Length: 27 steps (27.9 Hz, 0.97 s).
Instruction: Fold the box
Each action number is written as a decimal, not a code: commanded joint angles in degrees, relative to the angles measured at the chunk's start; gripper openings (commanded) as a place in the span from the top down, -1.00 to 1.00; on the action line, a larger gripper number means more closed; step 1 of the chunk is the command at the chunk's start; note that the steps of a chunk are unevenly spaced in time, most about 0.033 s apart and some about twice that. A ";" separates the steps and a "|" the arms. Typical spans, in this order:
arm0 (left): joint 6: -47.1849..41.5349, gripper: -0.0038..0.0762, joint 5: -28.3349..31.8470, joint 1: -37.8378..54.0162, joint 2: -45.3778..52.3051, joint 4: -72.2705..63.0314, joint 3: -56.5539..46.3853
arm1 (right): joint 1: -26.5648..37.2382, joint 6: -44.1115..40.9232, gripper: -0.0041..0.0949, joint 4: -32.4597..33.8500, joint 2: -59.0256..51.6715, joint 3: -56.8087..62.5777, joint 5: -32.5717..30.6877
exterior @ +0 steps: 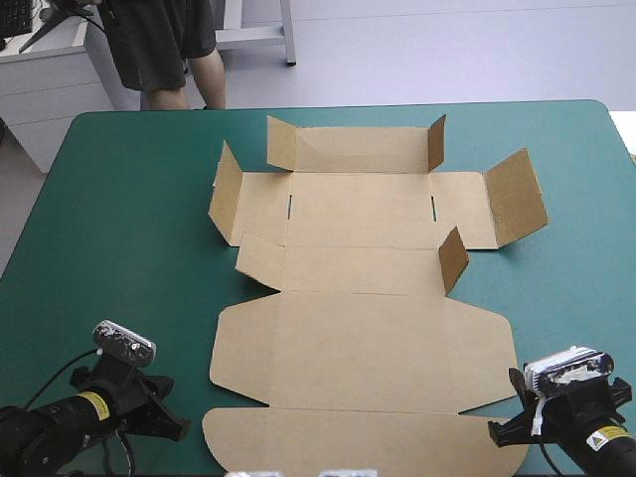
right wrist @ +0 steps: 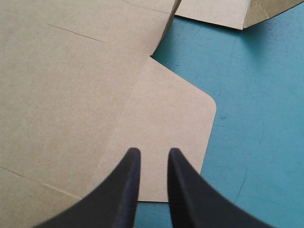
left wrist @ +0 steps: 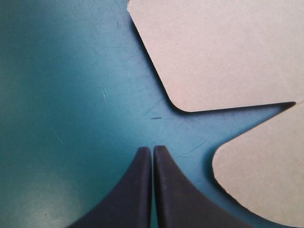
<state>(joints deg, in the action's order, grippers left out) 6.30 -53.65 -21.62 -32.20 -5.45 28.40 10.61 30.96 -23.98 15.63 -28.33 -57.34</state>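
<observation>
Starting at the near edge, you have the left gripper (left wrist: 152, 148) at about seven o'clock on the teal-green cover (exterior: 119, 248). Its black fingers (left wrist: 135, 190) are pressed together into one arch, with only a hairline slit between them and nothing held. It sits over bare cover just beside the box (exterior: 360, 298), apart from it. Two rounded corners of the board, with a narrow notch between them, lie ahead of it toward its two o'clock.

At about five o'clock is the right gripper (right wrist: 154, 152). Its fingers are slightly spread with a narrow gap, and they are poised over a rounded side flap (right wrist: 171, 118) of the box. The board shows between and below the tips, but you cannot quite tell from the wrist view whether they touch it.

The box lies in the middle of the cover and runs from six o'clock toward twelve as an opened-out brown sheet. Nearest you is the rounded tuck flap (exterior: 358, 442), lying flat. Beyond it is the wide lid panel (exterior: 363, 343), also flat.

Next comes a narrower strip (exterior: 348, 268) with a small tab (exterior: 454, 260) standing up at its three o'clock end. Farther on is the base panel (exterior: 360, 211), with a short slit near each side. The left side wall (exterior: 227, 194) and the right side wall (exterior: 517, 197) are each tilted partly up. Farthest, toward twelve o'clock, is the far wall (exterior: 363, 151), with an ear raised at either end.
</observation>
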 commanded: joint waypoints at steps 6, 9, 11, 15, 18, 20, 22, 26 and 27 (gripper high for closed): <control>-0.49 0.92 2.59 0.01 -0.07 -0.25 1.47 | 0.07 -1.41 -0.60 -1.78 0.64 -5.30 2.18; -0.49 0.92 2.59 0.01 -0.07 -0.25 1.47 | 0.07 -3.31 -0.64 -1.78 1.00 -7.50 1.64; -0.49 0.92 2.59 0.01 -0.07 -0.25 1.47 | 0.07 -4.75 -0.64 -1.78 2.47 -9.70 0.43; -0.49 0.92 2.59 0.01 -0.07 -0.25 1.47 | 0.07 -5.74 -0.64 -1.78 8.04 -15.27 -3.83; -0.49 0.92 2.59 0.01 -0.07 -0.25 1.47 | 0.07 -5.83 -0.64 -1.78 13.42 -19.67 -5.61; -0.49 0.92 2.59 0.01 -0.07 -0.25 1.47 | 0.07 -5.83 -0.64 -1.78 17.56 -22.60 -6.17; -0.49 0.92 2.59 0.01 -0.07 -0.25 1.47 | 0.07 -5.83 -0.64 -1.79 21.36 -24.94 -6.17; -0.49 0.92 2.59 0.01 -0.07 -0.25 1.47 | 0.07 -6.06 -0.64 -2.32 33.74 -31.76 -8.05; -0.49 0.92 2.59 0.01 -0.07 -0.25 1.47 | 0.07 -6.06 -0.64 -2.72 35.79 -32.89 -8.67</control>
<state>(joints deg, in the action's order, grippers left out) 6.30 -53.65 -21.62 -32.20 -5.41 28.40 10.61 24.93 -24.35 46.97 -57.19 -66.84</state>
